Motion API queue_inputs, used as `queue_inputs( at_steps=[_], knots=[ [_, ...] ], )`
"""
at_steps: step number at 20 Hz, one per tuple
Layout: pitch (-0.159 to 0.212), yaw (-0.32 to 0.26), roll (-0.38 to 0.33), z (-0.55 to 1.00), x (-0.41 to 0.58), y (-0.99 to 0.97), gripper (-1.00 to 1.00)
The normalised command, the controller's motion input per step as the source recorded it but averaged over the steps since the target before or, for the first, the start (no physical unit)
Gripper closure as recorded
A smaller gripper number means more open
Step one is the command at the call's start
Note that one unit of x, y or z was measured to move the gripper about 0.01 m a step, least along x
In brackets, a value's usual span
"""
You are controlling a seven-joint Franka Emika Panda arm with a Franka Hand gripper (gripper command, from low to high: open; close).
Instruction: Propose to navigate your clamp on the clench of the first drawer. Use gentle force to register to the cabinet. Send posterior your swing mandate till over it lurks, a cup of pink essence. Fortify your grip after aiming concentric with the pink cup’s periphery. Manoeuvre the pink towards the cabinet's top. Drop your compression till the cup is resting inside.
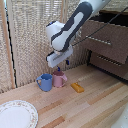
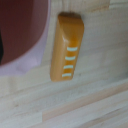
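Now hanging just above the pink cup [image 1: 60,79] — the clamp [image 1: 62,68], at the end of the big white arm. Blue finger tips pointing down at the cup's rim, not touching it yet by the look of it. Jaws wide apart.

Sitting on the wooden table [image 1: 95,102], that pink cup, touching the blue mug [image 1: 45,82] on the exterior view's left. Just beside it on the other side, a small orange block [image 1: 77,87] lying flat. Up close in the wrist view, only a curved pink edge [image 2: 22,35] next to the orange block [image 2: 65,47] with its white stripes.

Probably light and hard, this cup, and smooth — so likely slippery, and maybe breakable if dropped. Best taken by the rim wall, one finger inside and one outside, away from the blue mug. Worth watching: a bump into the blue mug.

First drawer [image 1: 107,40] of the cabinet [image 1: 111,60] looks pulled out, its dark inside showing, well apart from the cup. White plate [image 1: 17,115] near the front corner.
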Motion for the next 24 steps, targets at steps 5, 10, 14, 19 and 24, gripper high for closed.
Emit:
queue_inputs(
  at_steps=[5, 10, 14, 19, 24],
  knots=[
    [0.051, -0.031, 0.103, -0.42, 0.200, -0.01, -1.00],
    [0.004, -0.077, 0.103, -0.43, -0.143, -0.22, -1.00],
    [-0.013, -0.066, 0.059, -0.30, -0.074, -0.26, 1.00],
    [0.013, 0.000, 0.043, -0.09, -0.111, -0.17, 1.00],
    [0.002, 0.000, 0.040, -0.01, -0.043, -0.14, 1.00]
  ],
)
